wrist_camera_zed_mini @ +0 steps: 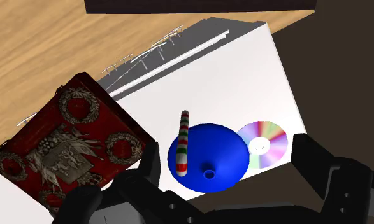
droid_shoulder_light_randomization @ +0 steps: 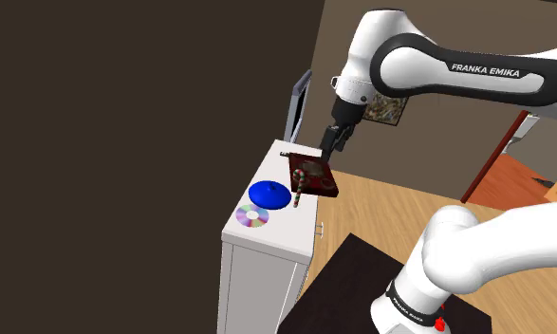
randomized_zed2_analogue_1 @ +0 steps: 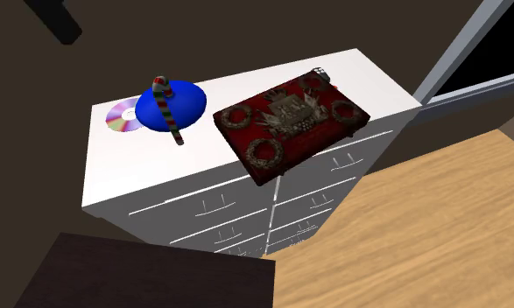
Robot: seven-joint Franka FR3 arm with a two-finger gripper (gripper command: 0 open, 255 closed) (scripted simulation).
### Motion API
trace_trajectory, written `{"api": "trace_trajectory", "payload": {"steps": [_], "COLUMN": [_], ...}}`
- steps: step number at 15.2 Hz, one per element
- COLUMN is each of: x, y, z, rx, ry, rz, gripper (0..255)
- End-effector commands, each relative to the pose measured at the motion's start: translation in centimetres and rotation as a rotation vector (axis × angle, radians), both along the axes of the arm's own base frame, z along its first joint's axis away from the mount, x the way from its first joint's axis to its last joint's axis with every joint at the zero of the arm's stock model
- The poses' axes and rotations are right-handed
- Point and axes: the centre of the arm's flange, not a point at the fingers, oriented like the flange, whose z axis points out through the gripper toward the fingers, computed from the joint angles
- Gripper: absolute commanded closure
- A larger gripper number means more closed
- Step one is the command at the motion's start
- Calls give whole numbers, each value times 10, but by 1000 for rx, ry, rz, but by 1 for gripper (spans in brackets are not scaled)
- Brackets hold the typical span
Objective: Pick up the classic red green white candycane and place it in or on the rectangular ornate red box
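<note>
Spread and empty, the black fingers hover above the white counter. Between them, the striped candy cane stands ungrasped beside a blue funnel. The ornate red box lies just outside one finger. Neither the pick-up nor the placing is done yet.

Red-green-white striped candy cane: smooth.
Rectangular red box: embossed, metallic-looking wreaths.
Round disc: iridescent, shiny.
White drawer cabinet: smooth, matt.
Floor: wood grain.
</note>
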Motion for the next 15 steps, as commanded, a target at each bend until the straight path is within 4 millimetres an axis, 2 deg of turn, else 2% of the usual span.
{"api": "trace_trajectory", "payload": {"steps": [1,11,15], "x": [0,106,106], "y": [0,-52,-52], "z": [0,-78,-100], "rx": [0,84,84], "ry": [0,83,83], "rz": [0,-54,-54], "gripper": [0,0,0]}}
